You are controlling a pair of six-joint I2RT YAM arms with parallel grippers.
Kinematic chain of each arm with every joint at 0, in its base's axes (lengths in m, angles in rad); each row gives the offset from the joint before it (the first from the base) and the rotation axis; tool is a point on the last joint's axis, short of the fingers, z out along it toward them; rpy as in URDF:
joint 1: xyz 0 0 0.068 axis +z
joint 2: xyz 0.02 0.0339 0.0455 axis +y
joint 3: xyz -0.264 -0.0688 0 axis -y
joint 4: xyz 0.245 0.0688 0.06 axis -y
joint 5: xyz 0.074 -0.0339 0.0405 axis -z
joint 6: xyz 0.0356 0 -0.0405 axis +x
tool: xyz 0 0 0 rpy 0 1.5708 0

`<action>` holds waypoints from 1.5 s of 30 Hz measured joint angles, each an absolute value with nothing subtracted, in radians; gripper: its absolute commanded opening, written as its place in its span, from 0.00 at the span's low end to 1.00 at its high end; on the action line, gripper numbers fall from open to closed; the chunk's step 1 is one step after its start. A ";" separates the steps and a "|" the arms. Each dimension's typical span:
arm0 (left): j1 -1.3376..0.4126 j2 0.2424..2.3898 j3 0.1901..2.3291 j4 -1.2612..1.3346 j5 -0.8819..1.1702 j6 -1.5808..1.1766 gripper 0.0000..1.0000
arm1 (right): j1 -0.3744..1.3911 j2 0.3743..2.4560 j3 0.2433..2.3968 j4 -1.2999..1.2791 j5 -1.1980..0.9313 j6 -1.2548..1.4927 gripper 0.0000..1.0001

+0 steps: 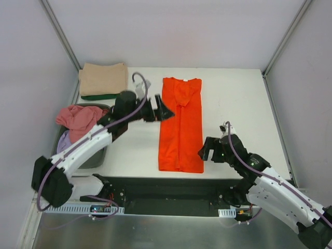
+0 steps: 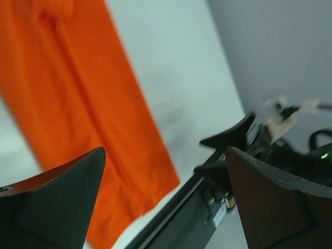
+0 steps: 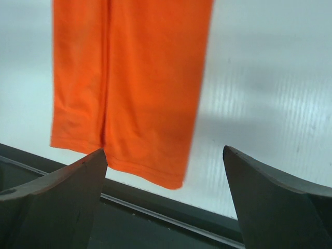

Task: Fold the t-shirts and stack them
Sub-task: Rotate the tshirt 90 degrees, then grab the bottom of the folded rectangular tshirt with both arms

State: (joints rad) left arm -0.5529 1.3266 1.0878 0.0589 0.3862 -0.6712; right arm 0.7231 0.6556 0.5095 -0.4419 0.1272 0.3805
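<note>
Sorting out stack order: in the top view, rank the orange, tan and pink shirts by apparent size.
Largest: orange t-shirt.
Then tan shirt and pink shirt: about alike, the pink one crumpled, so unranked.

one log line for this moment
orange shirt: flat, folded narrow | left gripper: open, at its left edge | right gripper: open, right of hem

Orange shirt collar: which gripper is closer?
Left. Left gripper is at the left edge of the orange shirt, near the collar; right gripper is off the right edge, down by the hem.
</note>
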 measured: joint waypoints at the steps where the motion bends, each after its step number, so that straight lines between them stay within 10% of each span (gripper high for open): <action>1: -0.572 1.251 0.983 0.051 0.362 -0.672 0.99 | 0.721 0.645 0.489 -0.457 0.127 0.386 0.96; 9: -0.712 1.150 0.515 -0.076 0.259 -0.770 0.84 | 0.716 0.622 0.412 -0.483 0.064 0.429 0.96; 32: -0.833 1.369 0.530 -0.033 0.314 -0.877 0.01 | 0.715 0.758 0.345 -0.390 -0.056 0.510 0.92; 45: -0.832 1.366 0.515 -0.033 0.314 -0.885 0.00 | 0.715 0.813 0.327 -0.334 -0.131 0.543 0.66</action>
State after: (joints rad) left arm -0.8322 1.3659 0.5152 -0.0334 0.3141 -0.8852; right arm 0.7147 0.8131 0.3267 -0.3344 -0.1314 0.5434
